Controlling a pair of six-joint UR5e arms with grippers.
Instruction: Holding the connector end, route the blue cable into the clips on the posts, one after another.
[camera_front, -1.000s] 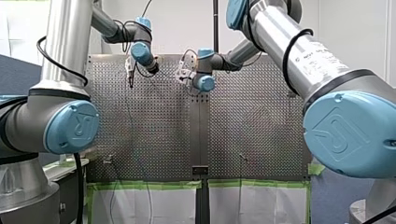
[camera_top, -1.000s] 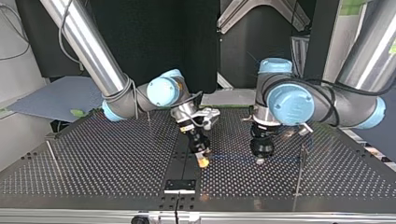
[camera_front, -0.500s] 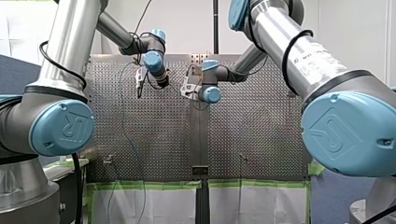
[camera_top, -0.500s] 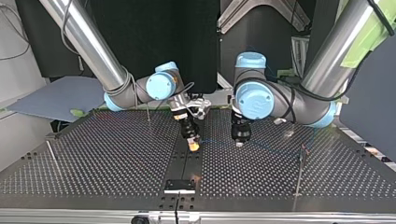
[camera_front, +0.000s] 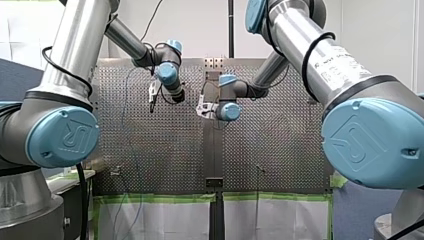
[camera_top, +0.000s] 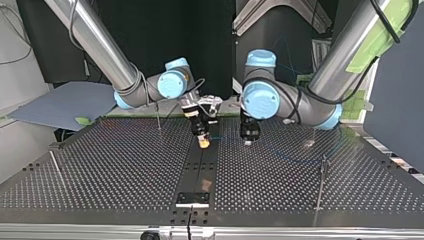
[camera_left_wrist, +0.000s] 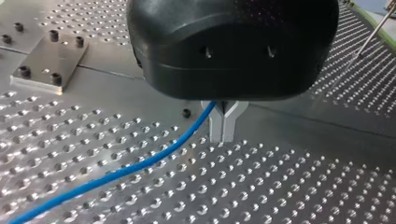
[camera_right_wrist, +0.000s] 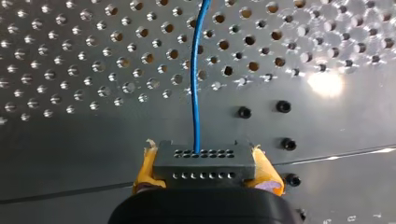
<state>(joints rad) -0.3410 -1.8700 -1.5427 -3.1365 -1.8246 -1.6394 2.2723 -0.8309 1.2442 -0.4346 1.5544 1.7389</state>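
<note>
— Where is the blue cable (camera_right_wrist: 196, 84)?
— Its connector (camera_right_wrist: 204, 161) is pinched between the right gripper (camera_right_wrist: 205, 169)'s yellow pads; beyond, the left gripper (camera_left_wrist: 223, 133) is pressed together on the cable, above the table (camera_right_wrist: 70, 140)'s middle
— Advice?
— Keep the span taut, lowering it squarely into a post (camera_top: 320, 182)'s clip

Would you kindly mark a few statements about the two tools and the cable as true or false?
1. My right tool clamps the grey connector between yellow pads. True.
2. My left tool is open, clear of the blue cable. False: its fingers are shut on the cable.
3. The blue cable leaves the connector heading away from my right tool. True.
4. In the top view the tools sit at opposite edges. False: they hang side by side near the middle of the table.
</note>
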